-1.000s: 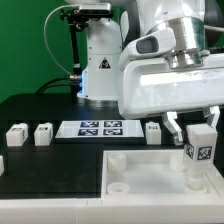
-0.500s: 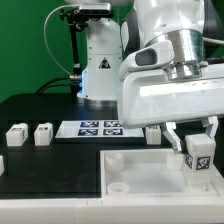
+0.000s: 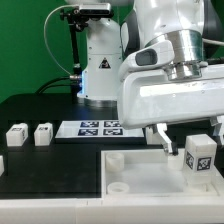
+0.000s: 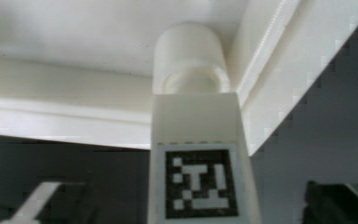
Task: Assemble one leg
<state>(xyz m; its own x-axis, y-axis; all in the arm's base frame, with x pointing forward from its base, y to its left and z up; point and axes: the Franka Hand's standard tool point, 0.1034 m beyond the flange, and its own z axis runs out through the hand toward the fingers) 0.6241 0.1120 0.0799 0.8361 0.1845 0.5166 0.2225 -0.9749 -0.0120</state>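
On the black tabletop [image 3: 50,110], backed by a green wall [image 3: 20,40]: the white robot base [image 3: 100,60] with a black cable; the marker board [image 3: 100,128], lying flat in front of that base.

Towards the exterior view's left: two spare white tagged pegs [image 3: 17,134] [image 3: 43,133], side by side, apart from the board.

Nearest the camera: large white square plastic tray [image 3: 135,165], with round sockets [image 3: 118,186] showing.

Over the tray's right part: small white block-like plastic leg [image 3: 197,160] [image 4: 197,130] with a black-and-white tag, upright, its round end against the tray's inner corner. Whether it is seated cannot be told.

Two-finger gripper [image 3: 190,140] [image 4: 190,200]: spread wide, dark fingers [image 4: 34,200] clear of the leg on both sides, gripping nothing. The white arm housing hides the table behind it.
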